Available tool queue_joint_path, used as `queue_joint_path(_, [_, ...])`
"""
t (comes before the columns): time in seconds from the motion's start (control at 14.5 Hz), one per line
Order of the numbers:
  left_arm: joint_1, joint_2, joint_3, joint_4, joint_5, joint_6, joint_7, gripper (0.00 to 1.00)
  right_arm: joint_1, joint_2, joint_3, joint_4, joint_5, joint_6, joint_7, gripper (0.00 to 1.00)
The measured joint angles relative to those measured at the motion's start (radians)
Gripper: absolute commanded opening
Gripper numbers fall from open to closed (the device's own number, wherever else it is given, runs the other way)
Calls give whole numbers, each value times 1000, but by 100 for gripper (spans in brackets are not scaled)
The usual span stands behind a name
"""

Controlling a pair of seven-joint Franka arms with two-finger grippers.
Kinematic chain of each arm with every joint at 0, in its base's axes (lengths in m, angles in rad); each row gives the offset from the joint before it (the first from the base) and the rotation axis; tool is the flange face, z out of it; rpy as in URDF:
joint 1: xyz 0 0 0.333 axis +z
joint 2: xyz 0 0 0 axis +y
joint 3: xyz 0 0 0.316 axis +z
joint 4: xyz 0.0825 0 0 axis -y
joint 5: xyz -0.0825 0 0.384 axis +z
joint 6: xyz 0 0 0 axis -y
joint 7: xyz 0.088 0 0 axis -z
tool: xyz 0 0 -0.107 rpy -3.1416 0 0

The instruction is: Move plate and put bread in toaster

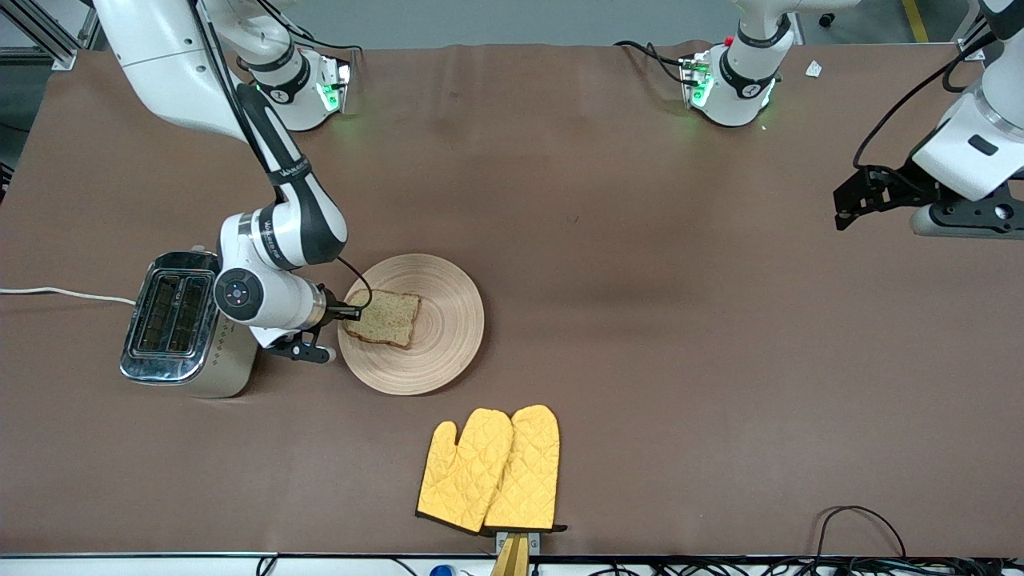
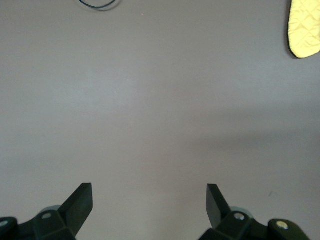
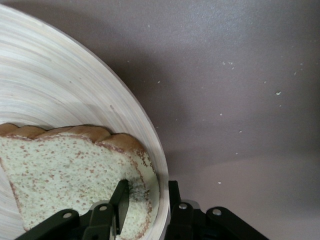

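Bread (image 1: 386, 318) looks soft and crumbly, right gripper (image 1: 350, 313) closing on plate (image 1: 448, 336) rim at 9 o'clock, left gripper (image 2: 149, 201) idle, wide open

place: robotics lab | evidence: aluminium frame (image 1: 48, 36), brown table mat (image 1: 640, 240), loose cables (image 1: 864, 520)

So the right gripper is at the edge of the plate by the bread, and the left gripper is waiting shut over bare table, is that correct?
Not quite: the left gripper is open, its fingers spread wide apart, as the left wrist view shows. The rest holds: it waits over bare table, and the right gripper is at the edge of the plate by the bread.
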Motion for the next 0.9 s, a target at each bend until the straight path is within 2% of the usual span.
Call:
queue_joint_path(0.21, [1,-26,24,-37,-19,11,0,100,4,0,2,0,0,0,9,22])
queue_joint_path(0.62, [1,-26,28,-38,-21,15,0,100,4,5,2,0,0,2,12,1])
queue_joint_path(0.9, [7,-26,28,-38,-21,15,0,100,4,6,3,6,0,-1,19,0])
